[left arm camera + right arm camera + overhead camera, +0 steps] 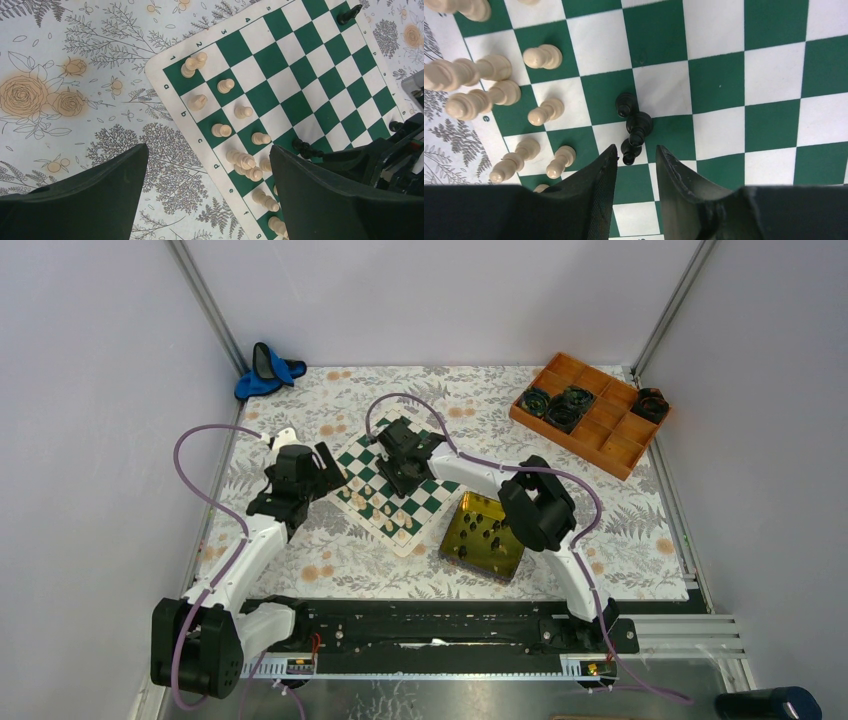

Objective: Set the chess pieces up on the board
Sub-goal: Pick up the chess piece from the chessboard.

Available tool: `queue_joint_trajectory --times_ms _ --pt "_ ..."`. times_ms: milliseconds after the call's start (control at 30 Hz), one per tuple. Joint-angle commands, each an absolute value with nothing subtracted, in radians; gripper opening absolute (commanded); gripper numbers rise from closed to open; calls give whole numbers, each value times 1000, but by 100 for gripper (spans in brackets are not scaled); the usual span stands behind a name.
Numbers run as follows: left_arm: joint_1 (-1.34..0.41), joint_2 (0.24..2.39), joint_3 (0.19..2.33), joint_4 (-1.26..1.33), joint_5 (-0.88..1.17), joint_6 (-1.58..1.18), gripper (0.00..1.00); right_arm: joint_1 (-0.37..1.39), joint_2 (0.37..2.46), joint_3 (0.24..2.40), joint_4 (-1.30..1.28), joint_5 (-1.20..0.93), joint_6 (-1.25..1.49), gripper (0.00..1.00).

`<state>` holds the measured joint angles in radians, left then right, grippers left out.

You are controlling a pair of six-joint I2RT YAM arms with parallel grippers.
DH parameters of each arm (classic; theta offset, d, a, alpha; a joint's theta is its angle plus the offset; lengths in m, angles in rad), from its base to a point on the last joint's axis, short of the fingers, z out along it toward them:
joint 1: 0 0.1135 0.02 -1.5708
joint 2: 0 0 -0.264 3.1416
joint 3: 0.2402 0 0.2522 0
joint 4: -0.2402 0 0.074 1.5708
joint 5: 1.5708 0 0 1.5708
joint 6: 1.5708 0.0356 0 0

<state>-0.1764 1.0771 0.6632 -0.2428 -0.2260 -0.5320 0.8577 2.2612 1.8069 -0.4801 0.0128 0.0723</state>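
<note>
**A:** What is seen at the far left?

**B:** A blue object (265, 370) is found at the back corner of the flowered cloth (75, 75). Nearer, the left gripper (208, 150) is held above the board's left corner, with its jaws spread wide and nothing between them.

**A:** And the board?

**B:** The board (310, 75) is laid cornerwise at the middle of the cloth. Cream pieces (226, 86) are gathered on the two rows along its left edge, most upright and some crowded together. A black piece (349, 14) is seen at the far corner.

**A:** How is the right gripper placed?

**B:** The right gripper (636, 150) is lowered over the board beside the cream rows. Its fingers (664, 167) are kept a narrow gap apart. A few black pieces are standing close together on the squares, the nearest at the mouth of that gap. No grip on them is seen.

**A:** Further right?

**B:** A yellow tin tray (450, 540), with dark pieces (487, 530) scattered in it, is set against the board's right corner. An orange tray (620, 445) holding black coils (560, 405) is placed at the back right.
</note>
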Motion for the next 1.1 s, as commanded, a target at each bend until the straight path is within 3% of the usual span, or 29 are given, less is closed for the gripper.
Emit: queue_joint_trajectory --times_ms 0,233,567,1067 --pt "-181 1080 675 -186 -230 -510 99 869 2269 1870 -472 2 65 40" --pt "-181 1090 684 -184 -230 -504 99 869 2277 1878 -482 -26 64 33" --pt "-181 1101 685 -180 -227 -503 99 869 2281 1872 -484 -29 65 32" --pt "-181 1099 672 -175 -224 -510 99 870 2279 1852 -488 -18 68 16"
